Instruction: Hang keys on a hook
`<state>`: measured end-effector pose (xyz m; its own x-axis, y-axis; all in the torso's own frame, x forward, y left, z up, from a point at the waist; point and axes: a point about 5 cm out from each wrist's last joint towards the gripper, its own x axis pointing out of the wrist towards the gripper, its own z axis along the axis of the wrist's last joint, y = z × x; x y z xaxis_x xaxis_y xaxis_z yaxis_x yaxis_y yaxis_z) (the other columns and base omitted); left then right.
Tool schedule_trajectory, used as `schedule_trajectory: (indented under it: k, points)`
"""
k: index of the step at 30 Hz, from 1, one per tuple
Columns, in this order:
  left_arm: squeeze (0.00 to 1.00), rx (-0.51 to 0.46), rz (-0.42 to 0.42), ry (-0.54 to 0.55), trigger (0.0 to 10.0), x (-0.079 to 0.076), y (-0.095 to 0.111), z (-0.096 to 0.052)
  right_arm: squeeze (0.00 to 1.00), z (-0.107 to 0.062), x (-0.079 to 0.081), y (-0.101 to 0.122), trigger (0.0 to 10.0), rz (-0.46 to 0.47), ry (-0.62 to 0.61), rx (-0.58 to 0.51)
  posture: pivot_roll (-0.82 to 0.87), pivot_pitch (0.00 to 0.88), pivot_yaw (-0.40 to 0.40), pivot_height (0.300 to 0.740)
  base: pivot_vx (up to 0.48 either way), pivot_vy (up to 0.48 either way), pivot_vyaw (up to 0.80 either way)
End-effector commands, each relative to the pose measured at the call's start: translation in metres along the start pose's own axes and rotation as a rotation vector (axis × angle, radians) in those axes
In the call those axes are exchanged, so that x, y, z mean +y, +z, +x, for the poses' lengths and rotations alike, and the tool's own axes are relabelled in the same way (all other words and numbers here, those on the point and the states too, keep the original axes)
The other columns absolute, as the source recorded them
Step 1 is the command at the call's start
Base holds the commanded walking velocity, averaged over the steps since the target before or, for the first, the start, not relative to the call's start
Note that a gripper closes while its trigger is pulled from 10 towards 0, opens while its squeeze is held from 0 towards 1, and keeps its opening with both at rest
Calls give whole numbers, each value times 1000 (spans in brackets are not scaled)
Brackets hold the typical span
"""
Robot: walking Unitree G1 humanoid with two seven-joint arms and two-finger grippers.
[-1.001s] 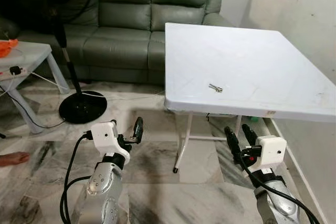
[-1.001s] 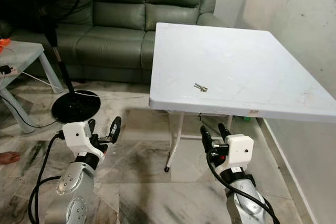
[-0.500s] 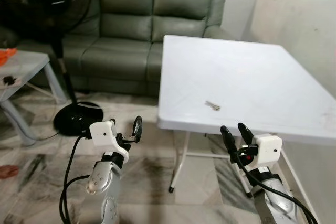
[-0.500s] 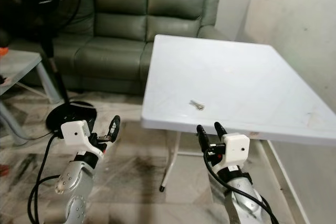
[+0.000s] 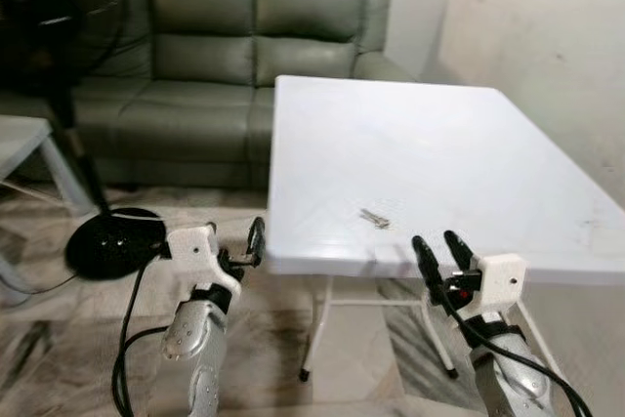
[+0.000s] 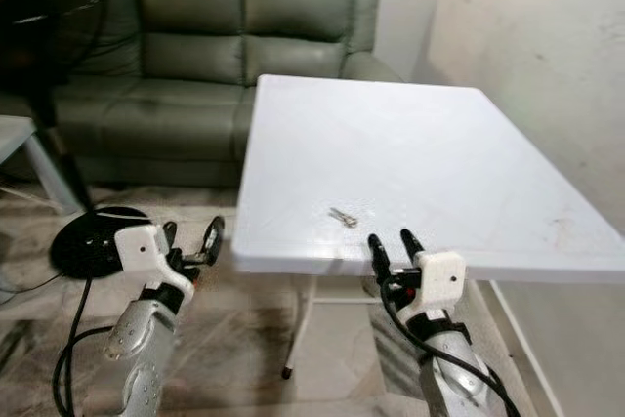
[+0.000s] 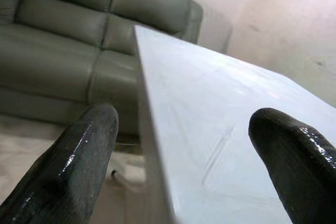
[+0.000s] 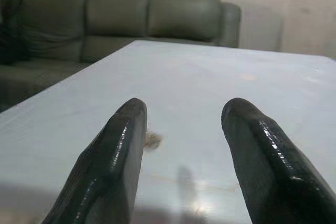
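A small bunch of silver keys (image 5: pixel 374 219) lies on the white table (image 5: pixel 430 153), close to its near edge; the right wrist view catches the keys (image 8: pixel 153 140) as a small blur beside one finger. My right gripper (image 5: pixel 437 250) is open and empty, raised just in front of the table's near edge, a little right of the keys. My left gripper (image 5: pixel 244 242) is open and empty too, held off the table's near left corner, and the left wrist view looks along that table edge (image 7: pixel 152 145).
A green leather sofa (image 5: pixel 205 56) stands behind the table, and a black standing fan's base (image 5: pixel 112 241) sits on the marble floor at the left. A pale wall (image 5: pixel 547 36) runs along the right. The corner of a grey side table (image 5: pixel 20 134) shows at far left.
The camera has come closer to the table and swung right: the table and keys now sit lower and nearer. Both grippers have risen to about table-edge height, still open.
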<state>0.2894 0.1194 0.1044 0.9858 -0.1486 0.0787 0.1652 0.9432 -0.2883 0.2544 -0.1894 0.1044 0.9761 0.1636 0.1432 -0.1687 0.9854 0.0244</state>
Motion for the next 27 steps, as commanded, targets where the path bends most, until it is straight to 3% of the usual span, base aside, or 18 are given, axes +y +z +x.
schedule_trajectory:
  k: [1, 15, 16, 18, 19, 27]
  points:
    - [0, -5, -22, 21, 10000, 0, 0, 0, 0, 4, 5, 4, 10000, 7, 20, -21, 3, 29, -75, 740, 356, 0, 0]
    - [0, -12, -20, 32, 10000, -2, -1, -2, 0, 3, 6, 3, 10000, 35, 24, -14, 1, 35, -76, 740, 297, 0, 0]
    - [0, -14, -9, 26, 10000, -3, -1, -2, 216, 3, 6, 3, 10000, 39, 28, -16, 2, 37, -77, 740, 0, 0, 0]
    - [0, -13, 7, 17, 10000, -4, -1, -2, 216, 3, 5, 4, 10000, 44, 31, -19, 2, 37, -77, 740, 0, 0, 0]
    - [0, -4, -9, 31, 10000, -4, -2, -2, 1000, 3, 6, 5, 10000, 63, 40, -30, 2, 38, -78, 740, 0, 0, 0]
    - [0, 20, 5, -30, 10000, -13, -8, -6, 1000, 1, 4, 7, 10000, 49, 63, -31, 0, 45, -81, 740, 0, 0, 0]
